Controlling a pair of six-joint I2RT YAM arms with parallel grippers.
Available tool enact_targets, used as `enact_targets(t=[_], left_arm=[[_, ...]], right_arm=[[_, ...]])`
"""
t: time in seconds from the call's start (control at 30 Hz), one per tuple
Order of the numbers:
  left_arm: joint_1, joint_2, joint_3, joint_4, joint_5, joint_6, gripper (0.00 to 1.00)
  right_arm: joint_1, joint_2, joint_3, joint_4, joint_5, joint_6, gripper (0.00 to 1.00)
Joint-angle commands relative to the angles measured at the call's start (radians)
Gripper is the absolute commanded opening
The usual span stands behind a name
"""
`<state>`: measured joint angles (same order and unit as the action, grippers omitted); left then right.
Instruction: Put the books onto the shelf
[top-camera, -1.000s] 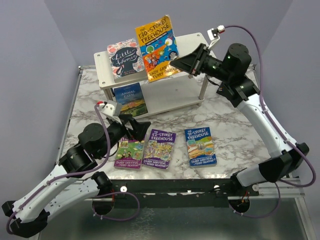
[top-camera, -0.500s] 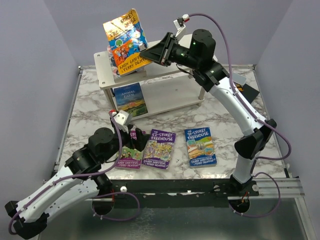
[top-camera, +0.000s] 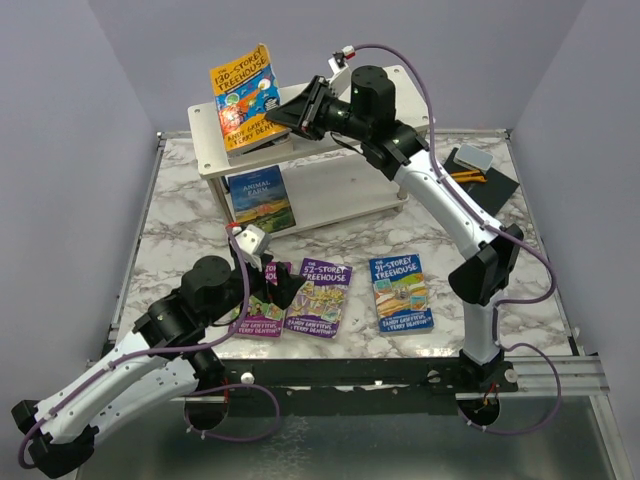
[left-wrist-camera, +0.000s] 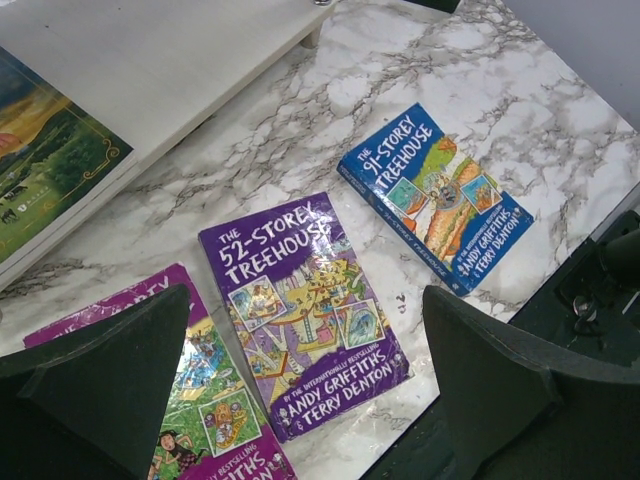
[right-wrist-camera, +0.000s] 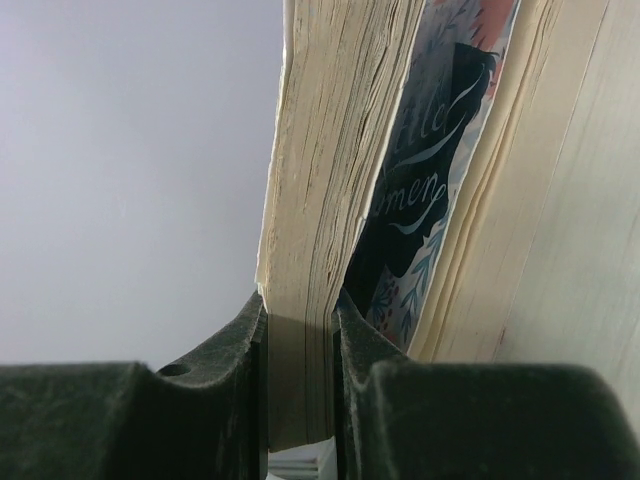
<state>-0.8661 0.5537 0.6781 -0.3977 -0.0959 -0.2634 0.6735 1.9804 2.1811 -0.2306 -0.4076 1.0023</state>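
Left gripper (left-wrist-camera: 305, 300): blunt black fingers spread wide, empty, above glossy purple 52-Storey Treehouse (top-camera: 318, 298) lying flat on veined marble table (top-camera: 180, 200). Orange 130-Storey Treehouse (top-camera: 245, 95), 11 o'clock, tilted over whitish wood-grain shelf (top-camera: 340, 190). Right gripper (top-camera: 278, 115) pinches its cream page block. Little Women (right-wrist-camera: 420, 200) beside.

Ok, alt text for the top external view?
The right gripper holds an orange Treehouse book tilted over the shelf's top board. The open left gripper hovers over a pink-green book on the table, beside a purple book and a blue book; Animal Farm lies on the lower board.
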Motion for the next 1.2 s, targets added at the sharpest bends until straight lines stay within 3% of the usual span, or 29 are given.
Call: enact_targets(t=[0.0, 0.3, 0.7, 1.17], left_arm=[[-0.002, -0.015, -0.008, 0.018, 0.023, 0.018, 0.99], [-0.002, -0.021, -0.008, 0.018, 0.013, 0.020, 0.99], [-0.002, -0.024, -0.006, 0.017, 0.005, 0.022, 0.99], [-0.003, -0.027, -0.005, 0.018, -0.006, 0.023, 0.99]], right_arm=[[0.013, 0.022, 0.078, 0.034, 0.019, 0.011, 0.03], [0.013, 0.043, 0.093, -0.017, 0.006, -0.004, 0.13], [0.014, 0.022, 0.063, -0.069, 0.019, -0.049, 0.42], [0.014, -0.044, 0.037, -0.139, 0.117, -0.148, 0.63]])
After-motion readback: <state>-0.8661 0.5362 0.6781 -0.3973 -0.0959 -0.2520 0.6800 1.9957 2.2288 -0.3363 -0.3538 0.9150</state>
